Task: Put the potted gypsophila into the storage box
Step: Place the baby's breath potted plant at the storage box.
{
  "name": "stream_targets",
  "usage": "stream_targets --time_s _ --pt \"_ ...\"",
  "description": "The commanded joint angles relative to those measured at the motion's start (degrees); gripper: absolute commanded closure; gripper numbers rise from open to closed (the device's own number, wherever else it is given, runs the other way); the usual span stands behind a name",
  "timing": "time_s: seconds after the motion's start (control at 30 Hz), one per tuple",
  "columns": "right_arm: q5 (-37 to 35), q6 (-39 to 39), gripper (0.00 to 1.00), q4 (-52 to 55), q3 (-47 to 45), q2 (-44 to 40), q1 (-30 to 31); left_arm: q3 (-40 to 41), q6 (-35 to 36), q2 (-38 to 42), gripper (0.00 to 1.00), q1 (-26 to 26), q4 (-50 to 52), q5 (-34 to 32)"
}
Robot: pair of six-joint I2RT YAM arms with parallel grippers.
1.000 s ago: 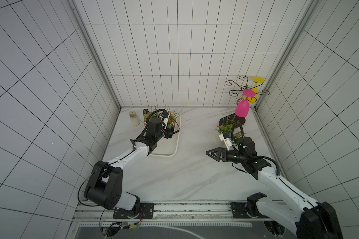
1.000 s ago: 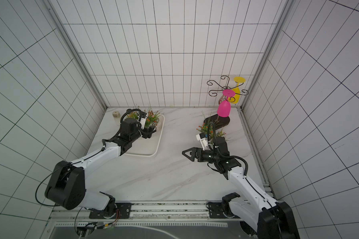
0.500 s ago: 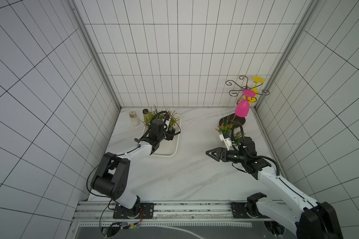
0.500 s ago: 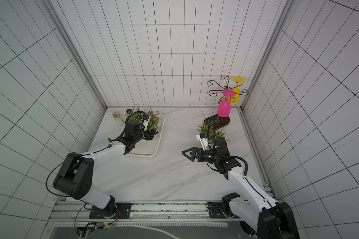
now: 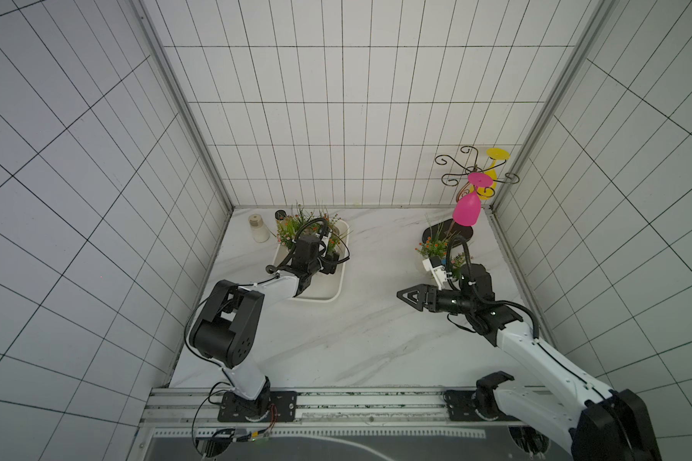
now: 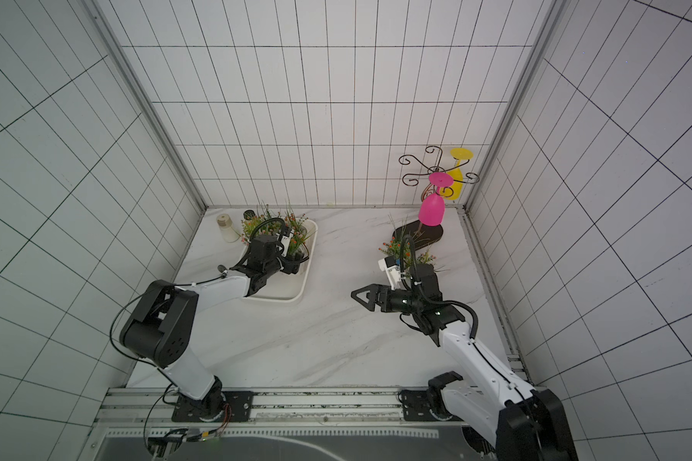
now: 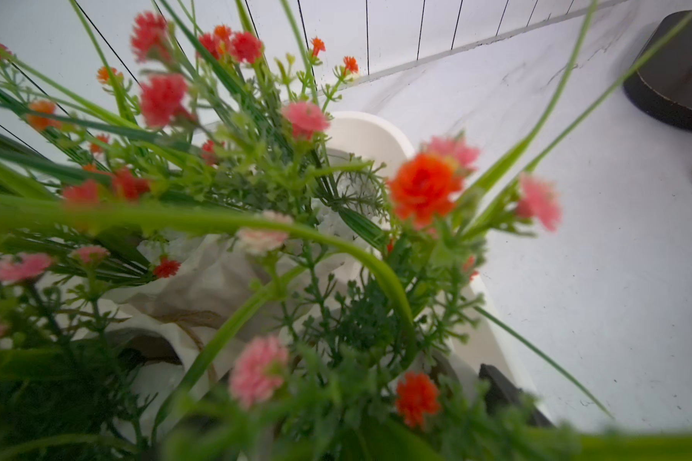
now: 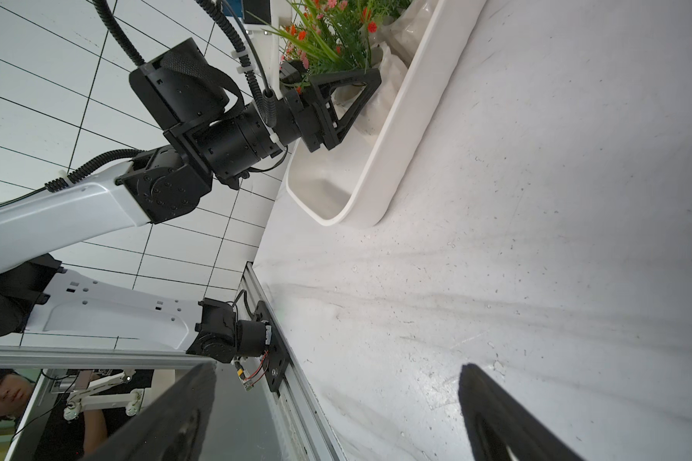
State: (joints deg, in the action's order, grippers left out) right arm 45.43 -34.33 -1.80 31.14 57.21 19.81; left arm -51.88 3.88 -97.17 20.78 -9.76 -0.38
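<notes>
Your left pincer (image 5: 334, 259) has edged a bit further into the white storage box (image 5: 318, 298) and still holds the potted gypsophila (image 5: 293, 234) it is lowering inside, so that pot is not yet released, while another gypsophila pot (image 5: 436, 249) waits by your right arm (image 5: 536, 351).

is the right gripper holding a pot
No, the right gripper stands open with only the marble tabletop between its fingers.

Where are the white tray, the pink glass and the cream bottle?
White tray (image 8: 410, 131): right wrist view, outer side wall.
Pink glass (image 5: 466, 211): a top view, its bowl.
Cream bottle (image 5: 259, 232): a top view, its body.
</notes>
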Motion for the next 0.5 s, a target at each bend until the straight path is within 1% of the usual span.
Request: stream_targets --time_s 0.0,0.47 --pt "-0.4 0.3 0.04 -1.3 0.9 -0.2 0.5 -2.2 -0.1 -0.1 0.30 -0.5 -6.5 -0.5" --pt "-0.3 0.1 0.04 -1.4 1.5 0.3 0.5 -3.0 -0.1 -1.0 0.25 -0.7 -6.6 0.3"
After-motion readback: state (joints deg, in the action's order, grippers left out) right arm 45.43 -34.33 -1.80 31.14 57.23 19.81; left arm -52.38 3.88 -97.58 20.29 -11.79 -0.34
